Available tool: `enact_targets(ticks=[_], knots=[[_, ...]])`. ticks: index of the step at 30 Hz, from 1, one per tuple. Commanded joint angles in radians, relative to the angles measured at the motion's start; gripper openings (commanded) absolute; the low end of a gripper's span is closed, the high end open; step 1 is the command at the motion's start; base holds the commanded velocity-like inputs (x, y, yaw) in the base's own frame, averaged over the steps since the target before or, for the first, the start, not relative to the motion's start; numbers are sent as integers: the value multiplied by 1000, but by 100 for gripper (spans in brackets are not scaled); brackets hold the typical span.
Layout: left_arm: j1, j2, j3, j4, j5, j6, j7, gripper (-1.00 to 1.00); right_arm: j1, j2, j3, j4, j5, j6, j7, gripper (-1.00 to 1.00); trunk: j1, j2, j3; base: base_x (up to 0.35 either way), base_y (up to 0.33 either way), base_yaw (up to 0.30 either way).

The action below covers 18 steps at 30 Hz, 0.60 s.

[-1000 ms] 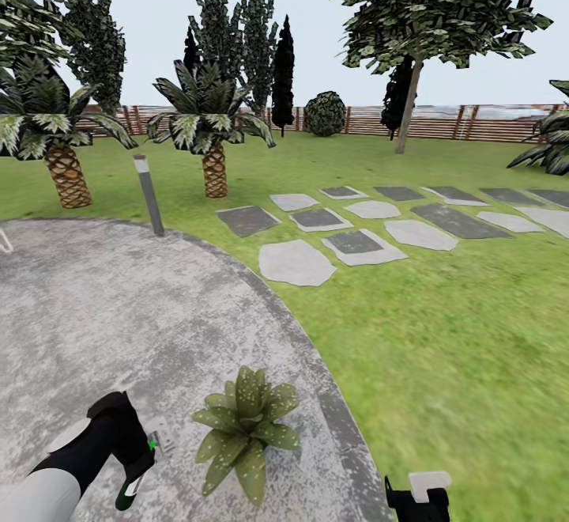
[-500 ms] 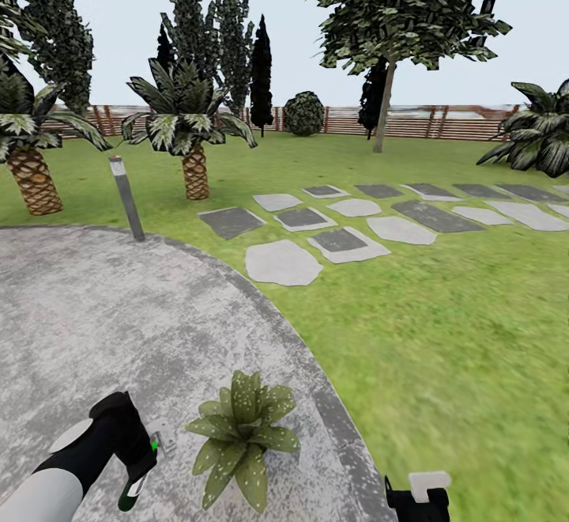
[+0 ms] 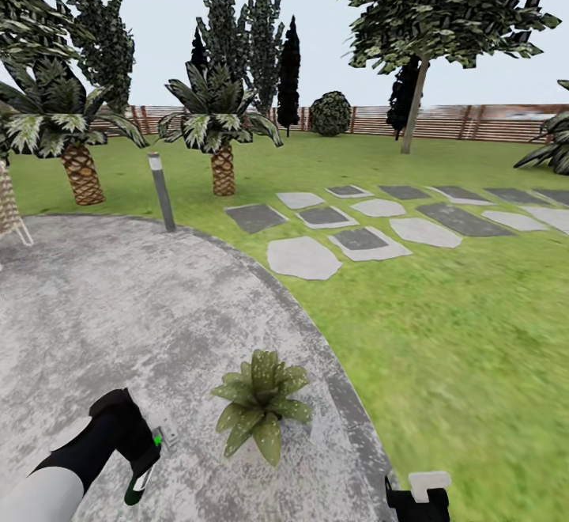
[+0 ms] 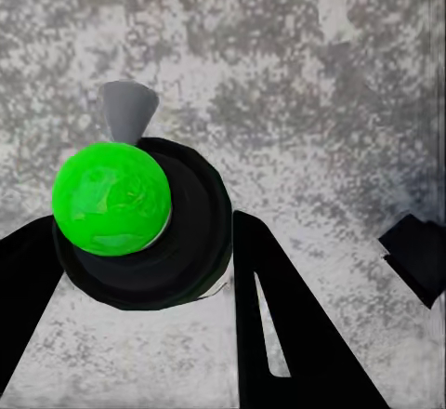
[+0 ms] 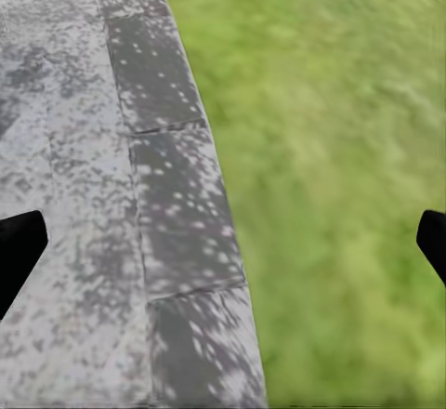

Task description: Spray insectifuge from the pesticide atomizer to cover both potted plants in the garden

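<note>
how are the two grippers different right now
The left gripper is shut on the pesticide atomizer, its bright green cap between the fingers; the right gripper is open with nothing between them. The left hangs over the grey paving; the right hangs over the paving's edge beside the lawn. Both have black fingers.

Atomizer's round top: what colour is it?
Bright green top on the pesticide atomizer, clearest in the left wrist view.

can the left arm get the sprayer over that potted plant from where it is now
Probably yes. The left gripper holds the pesticide atomizer just beside the potted plant, with bare paving between them and nothing in the way.
</note>
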Motion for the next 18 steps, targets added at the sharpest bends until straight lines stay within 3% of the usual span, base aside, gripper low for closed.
enact_targets(ticks=[1, 4, 8, 10, 13, 18], knots=[[-1, -1, -2, -1, 9, 9, -4, -100, 0, 0, -7, 1, 11, -3, -3, 100, -1, 0, -1, -254, -165, 277], [-1, -9, -5, -1, 29, 8, -2, -100, 0, 0, -7, 1, 11, -3, -3, 100, -1, 0, -1, -148, -228, 277], [-2, -23, -6, -1, 30, 8, 0, -100, 0, 0, -7, 1, 11, -3, -3, 100, -1, 0, -1, -24, -268, 263], [-3, -24, -6, -1, 30, 8, 1, -100, 0, 0, -7, 0, 11, -3, -3, 100, -1, 0, -1, -3, -275, 72], [-3, -24, 44, -1, 31, 6, 2, -100, 0, 0, -7, 0, 10, -3, -3, 100, -1, 0, -1, -215, -213, 2], [-3, -24, 49, -1, 31, 6, 2, -100, 0, 0, -7, 0, 11, -3, -3, 100, -1, 0, -1, -194, -178, 0]])
